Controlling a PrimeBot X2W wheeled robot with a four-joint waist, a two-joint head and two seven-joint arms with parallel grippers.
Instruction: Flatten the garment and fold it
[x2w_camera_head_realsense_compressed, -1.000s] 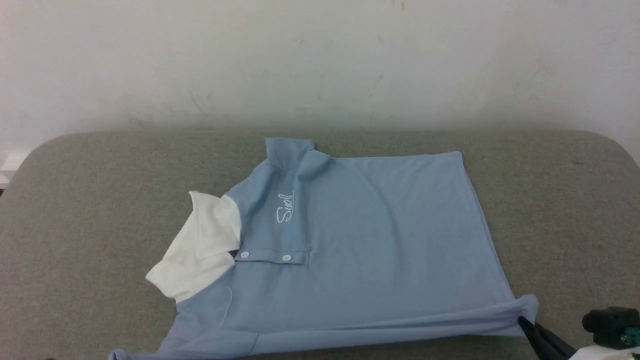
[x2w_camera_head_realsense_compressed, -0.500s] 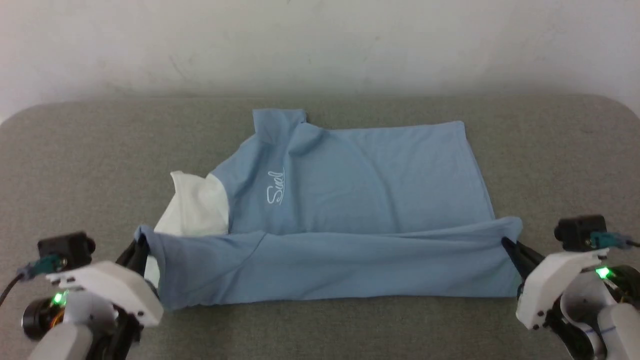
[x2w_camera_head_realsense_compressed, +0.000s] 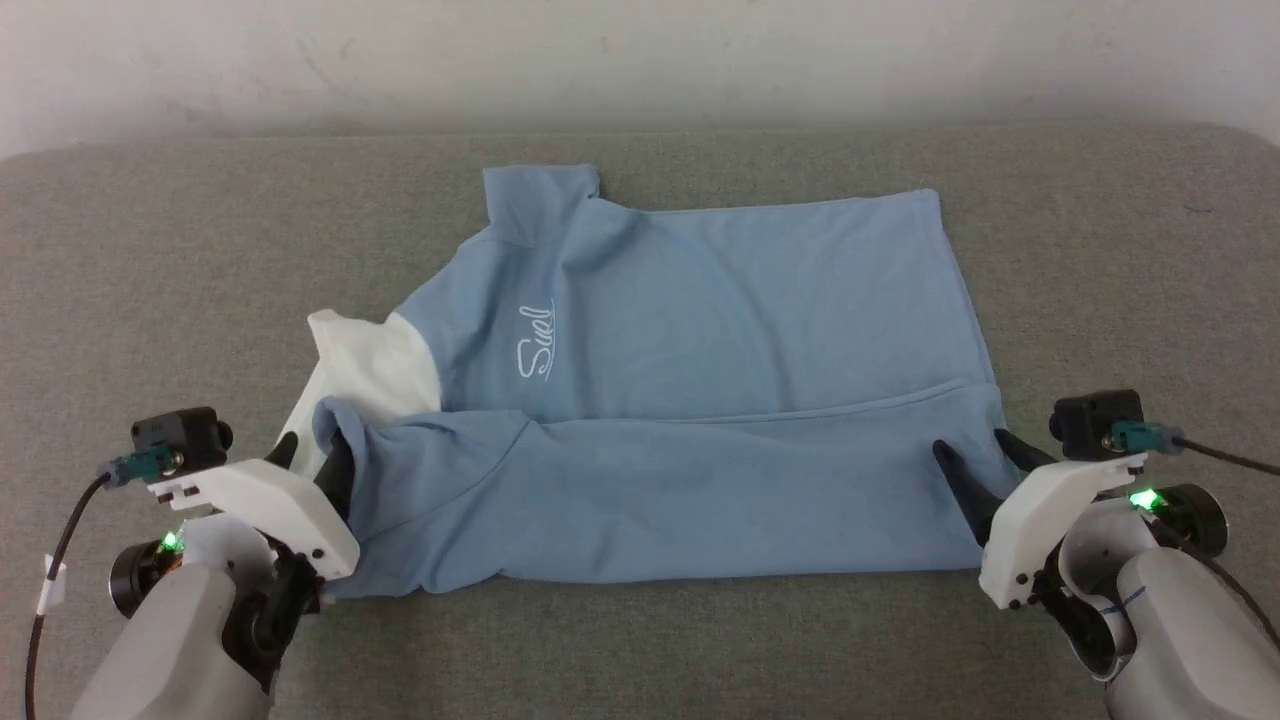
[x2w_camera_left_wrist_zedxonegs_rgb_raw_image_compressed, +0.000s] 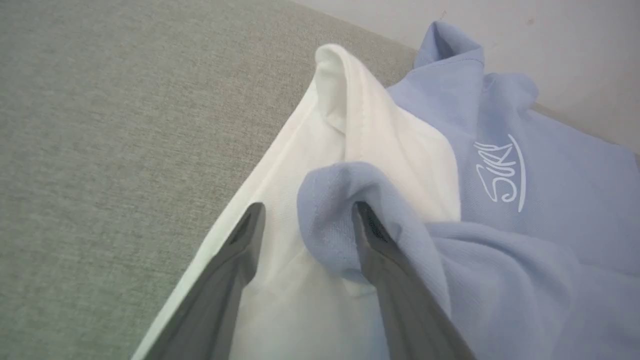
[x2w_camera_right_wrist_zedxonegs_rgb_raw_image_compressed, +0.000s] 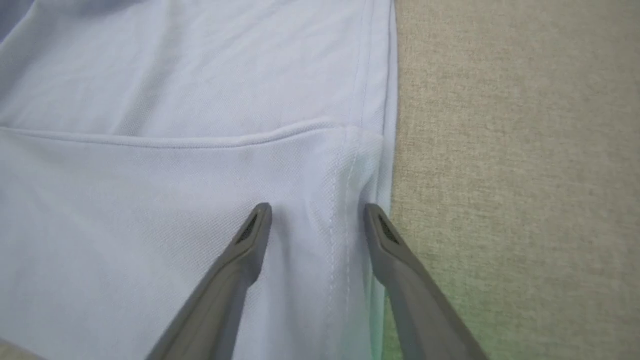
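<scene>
With the garment (x2w_camera_head_realsense_compressed: 700, 330) lying on the surface (x2w_camera_head_realsense_compressed: 150, 280), near edge folded over, and the left gripper (x2w_camera_head_realsense_compressed: 312, 455) and right gripper (x2w_camera_head_realsense_compressed: 972, 442) fingers spread apart at the flap's corners, retract slowly so cloth draped over a left finger slides free.

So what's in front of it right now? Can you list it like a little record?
surface: grey pad
shirt: light blue, near side folded over onto itself
collar: white, at its left end
logo: white script, uncovered
left end effector: open, blue cloth bunched between its fingers, by the collar
right end effector: open, over the fold's hem corner
</scene>
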